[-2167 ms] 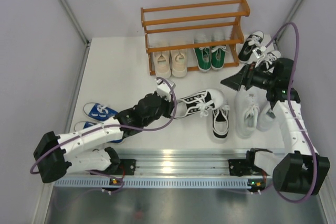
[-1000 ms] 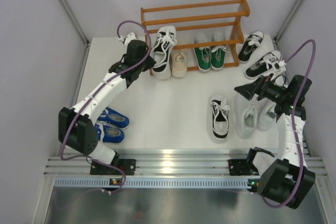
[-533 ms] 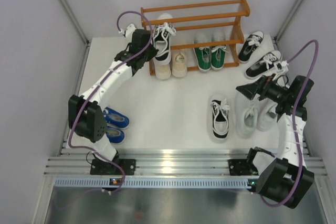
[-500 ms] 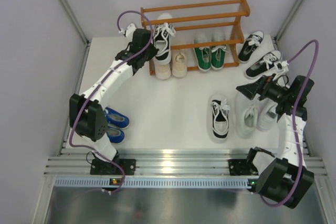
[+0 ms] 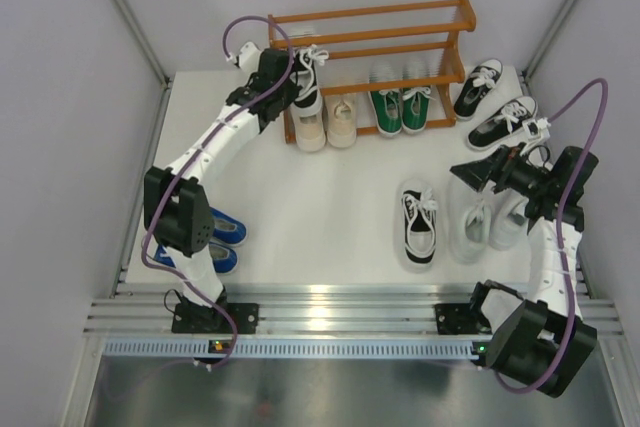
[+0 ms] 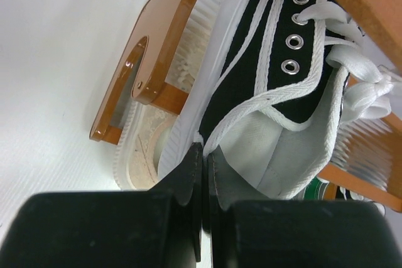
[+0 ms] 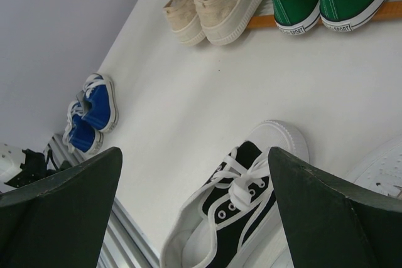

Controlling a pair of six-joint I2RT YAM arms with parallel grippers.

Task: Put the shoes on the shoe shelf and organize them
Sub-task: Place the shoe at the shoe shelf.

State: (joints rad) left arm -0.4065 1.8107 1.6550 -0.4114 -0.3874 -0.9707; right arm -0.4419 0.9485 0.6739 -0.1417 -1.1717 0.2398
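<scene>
My main worry was the hold itself. The left jaws were pressed together on only the thin soft collar at the heel of a black shoe, so the shoe could pivot or slide out if its toe met any resistance. And resistance looked likely: in the left wrist view a bar of the shelf crossed right over the laces, and the white sole ran close along the shelf's end panel. A loose lace could snag on that bar. I also judged that letting go with the heel hanging off the middle tier might tip the shoe down onto the beige pair just below.

From above, the black shoe lay at the left end of the shelf, toe pointing in and heel towards the arm. The jaws gripped from the heel end, with the shoe stretching away from them.

The right jaws were spread wide and holding nothing. They hung over the table above the white pair, beside the other black shoe.
</scene>
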